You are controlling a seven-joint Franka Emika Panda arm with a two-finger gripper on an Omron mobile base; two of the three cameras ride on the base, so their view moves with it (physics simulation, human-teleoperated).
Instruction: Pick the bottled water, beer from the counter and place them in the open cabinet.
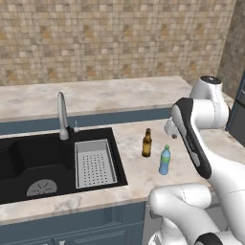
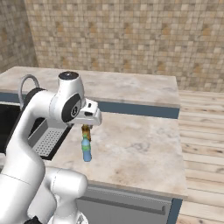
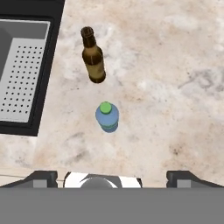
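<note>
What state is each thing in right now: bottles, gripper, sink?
bottled water: upright on the counter, capped, not held.
beer: upright on the counter, capped, not held.
gripper: open, above the bottled water, holding nothing.
sink: strainer tray inside.

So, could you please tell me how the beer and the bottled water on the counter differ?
The beer is brown glass with a narrow neck and dark cap; the bottled water is translucent blue plastic, green-capped. The beer stands nearer the sink, the water nearer the counter's front edge. Both stand upright, untouched.
</note>
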